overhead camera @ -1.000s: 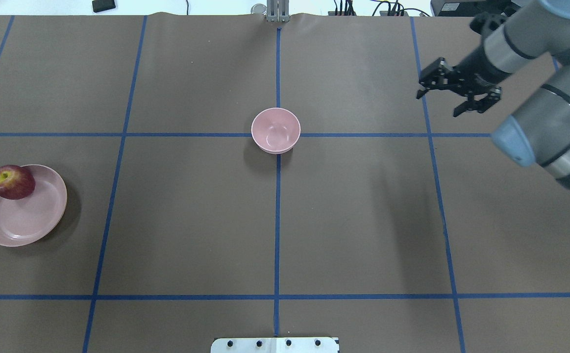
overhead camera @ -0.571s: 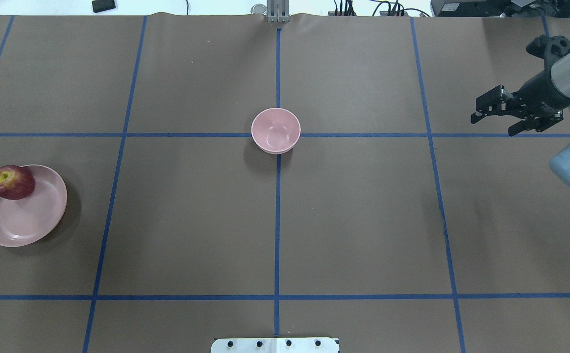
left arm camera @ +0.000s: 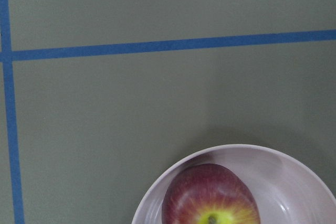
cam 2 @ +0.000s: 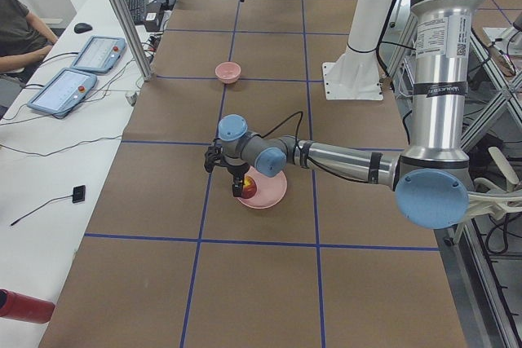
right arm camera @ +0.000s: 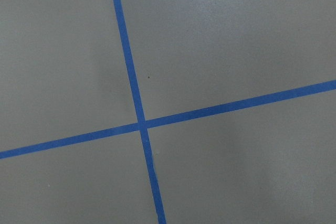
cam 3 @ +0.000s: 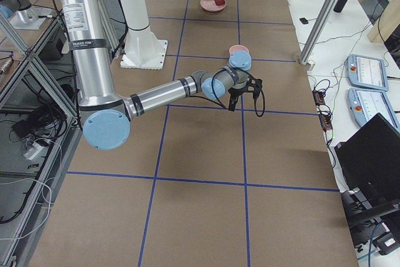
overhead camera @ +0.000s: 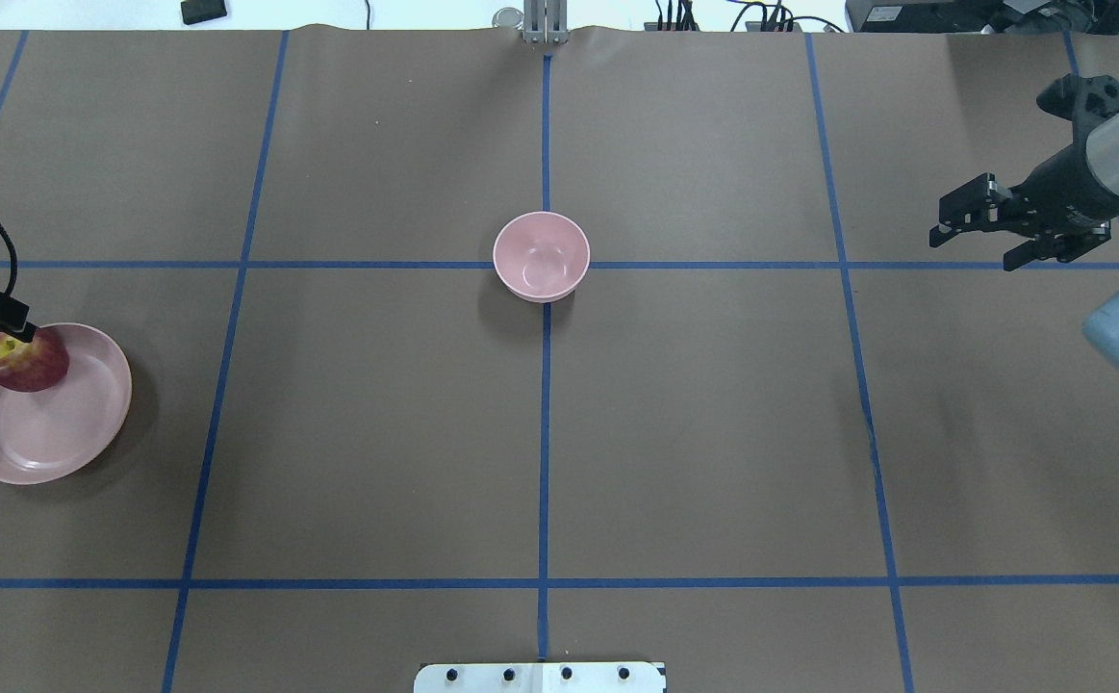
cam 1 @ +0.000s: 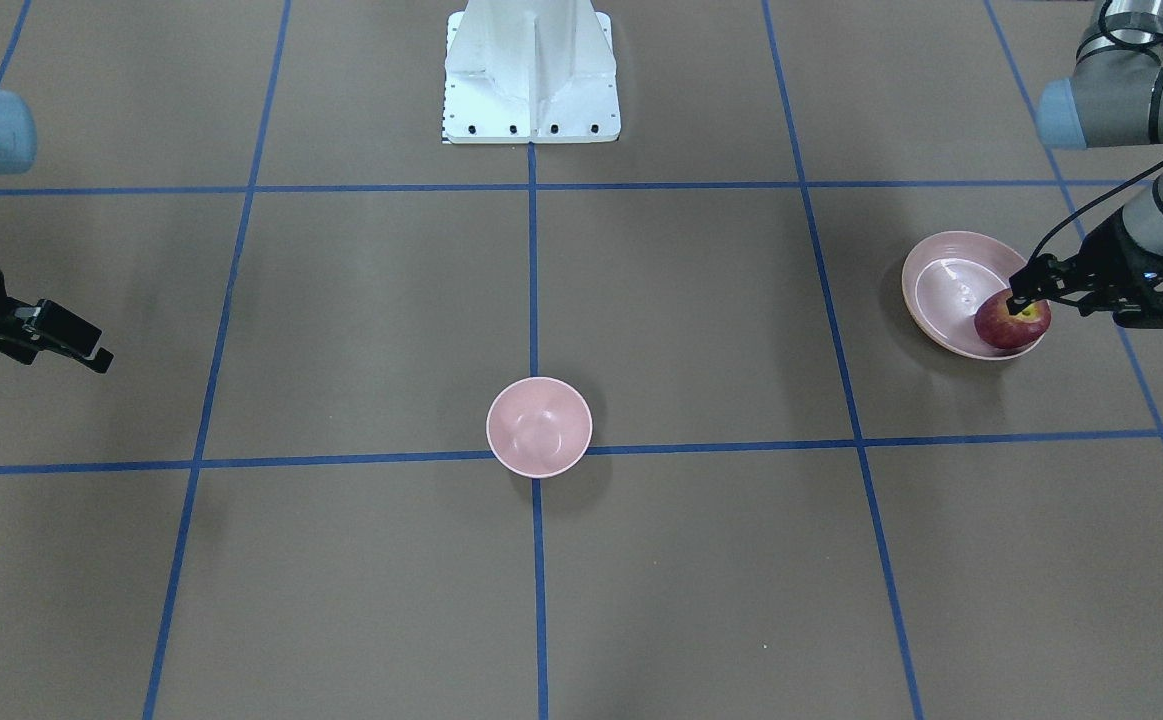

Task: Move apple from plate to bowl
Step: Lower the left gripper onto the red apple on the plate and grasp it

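Well, the apple (cam 1: 1012, 322) sits on the plate (cam 1: 933, 288). The left gripper (cam 1: 1019, 300) hangs right above it; its jaws stand open. The right gripper (overhead camera: 971, 246) has its jaws spread apart, holding nothing.

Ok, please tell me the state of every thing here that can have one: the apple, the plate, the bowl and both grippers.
apple: resting on the plate, near its rim, not gripped.
plate: flat on the table, holding only the apple.
bowl: upright, empty.
left gripper: jaws open, just over the apple.
right gripper: jaws open, empty, far from both dishes.
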`<action>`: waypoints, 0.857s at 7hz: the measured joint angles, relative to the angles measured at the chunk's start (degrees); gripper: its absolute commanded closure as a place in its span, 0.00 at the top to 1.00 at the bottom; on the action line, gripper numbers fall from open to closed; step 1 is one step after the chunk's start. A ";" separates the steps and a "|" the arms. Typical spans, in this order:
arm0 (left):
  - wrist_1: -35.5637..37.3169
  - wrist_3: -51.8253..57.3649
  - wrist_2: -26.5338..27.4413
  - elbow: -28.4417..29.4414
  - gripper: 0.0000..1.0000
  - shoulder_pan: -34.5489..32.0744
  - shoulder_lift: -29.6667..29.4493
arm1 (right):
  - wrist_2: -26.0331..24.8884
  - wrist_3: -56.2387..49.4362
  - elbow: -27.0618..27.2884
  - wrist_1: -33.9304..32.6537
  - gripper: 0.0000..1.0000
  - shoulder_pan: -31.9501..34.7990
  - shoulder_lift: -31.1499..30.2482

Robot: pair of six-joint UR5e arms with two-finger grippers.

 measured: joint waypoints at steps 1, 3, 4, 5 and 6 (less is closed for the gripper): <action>-0.07 -0.40 0.02 0.08 0.98 0.35 -0.23 | -0.42 0.00 -0.07 -0.02 1.00 -0.04 0.00; -0.08 -0.53 0.27 0.38 0.98 1.42 -0.36 | -0.82 0.00 -0.24 -0.02 1.00 -0.28 -0.01; -0.14 -0.50 0.29 0.73 0.98 1.88 -0.40 | -0.90 0.00 -0.34 0.02 1.00 -0.32 -0.01; -0.17 -0.41 0.35 1.18 0.98 2.32 -0.41 | -0.91 0.01 -0.42 0.04 1.00 -0.34 -0.01; -0.18 -0.38 0.40 1.59 0.98 2.62 -0.43 | -0.88 0.01 -0.45 0.03 1.00 -0.35 -0.01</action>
